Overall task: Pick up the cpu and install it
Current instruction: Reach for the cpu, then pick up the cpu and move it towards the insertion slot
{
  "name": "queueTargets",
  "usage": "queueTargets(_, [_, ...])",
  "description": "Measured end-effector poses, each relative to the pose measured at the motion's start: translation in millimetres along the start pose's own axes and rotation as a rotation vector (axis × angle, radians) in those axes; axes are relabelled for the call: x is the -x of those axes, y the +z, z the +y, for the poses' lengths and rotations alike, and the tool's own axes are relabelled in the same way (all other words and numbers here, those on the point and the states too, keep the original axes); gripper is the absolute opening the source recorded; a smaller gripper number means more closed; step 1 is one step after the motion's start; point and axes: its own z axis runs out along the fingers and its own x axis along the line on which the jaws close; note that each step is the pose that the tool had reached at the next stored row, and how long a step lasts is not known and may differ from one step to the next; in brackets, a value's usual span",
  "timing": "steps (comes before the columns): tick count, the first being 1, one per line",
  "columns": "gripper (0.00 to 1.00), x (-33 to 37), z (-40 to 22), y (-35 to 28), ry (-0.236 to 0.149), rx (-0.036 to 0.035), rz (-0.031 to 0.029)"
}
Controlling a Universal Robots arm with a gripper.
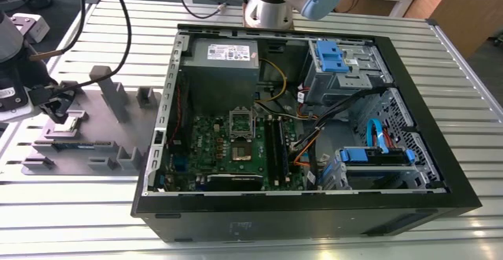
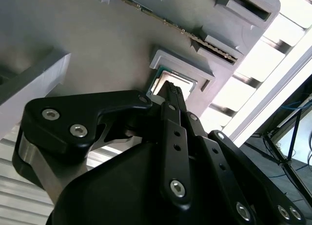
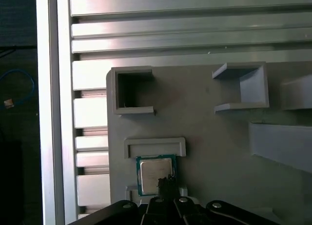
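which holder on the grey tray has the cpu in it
The low framed pocket right under the gripper holds the cpu; the two taller bracket holders elsewhere on the tray sit empty.

power supply label (image 1: 225, 52): print too small to read
cpu (image 3: 155, 172): top markings faint, unreadable

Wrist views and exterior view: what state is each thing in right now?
cpu: lying flat in its recess on the grey tray, not lifted.
gripper: low over the cpu's edge; contact unclear.
computer case: side open, motherboard exposed.
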Motion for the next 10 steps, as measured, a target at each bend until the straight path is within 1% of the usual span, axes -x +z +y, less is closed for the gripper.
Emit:
queueTargets(6, [0.11, -5.1, 1.4, 3.1, 0.0, -0.0015, -0.0004])
queueTargets(10, [0.11, -5.9, 1.7, 4.1, 0.0, -0.0027, -0.0003])
